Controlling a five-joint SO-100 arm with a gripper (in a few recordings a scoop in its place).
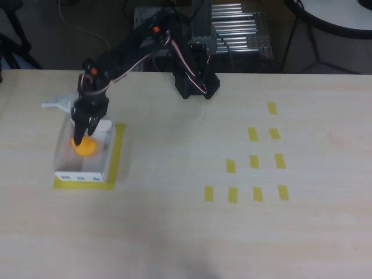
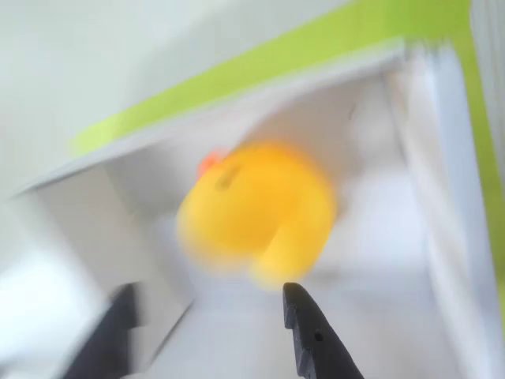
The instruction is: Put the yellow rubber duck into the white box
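Wrist view shows the gripper (image 2: 209,332) about half open, holding nothing, with the yellow rubber duck (image 2: 256,212) just past its fingertips, inside the white box (image 2: 442,174). Best to lift straight up, slow, without bumping the thin walls. Round, smooth duck; flat, stiff white sides; blurry edges.

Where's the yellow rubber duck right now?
The yellow rubber duck sits inside the white box at the table's left in the overhead view, just below the gripper.
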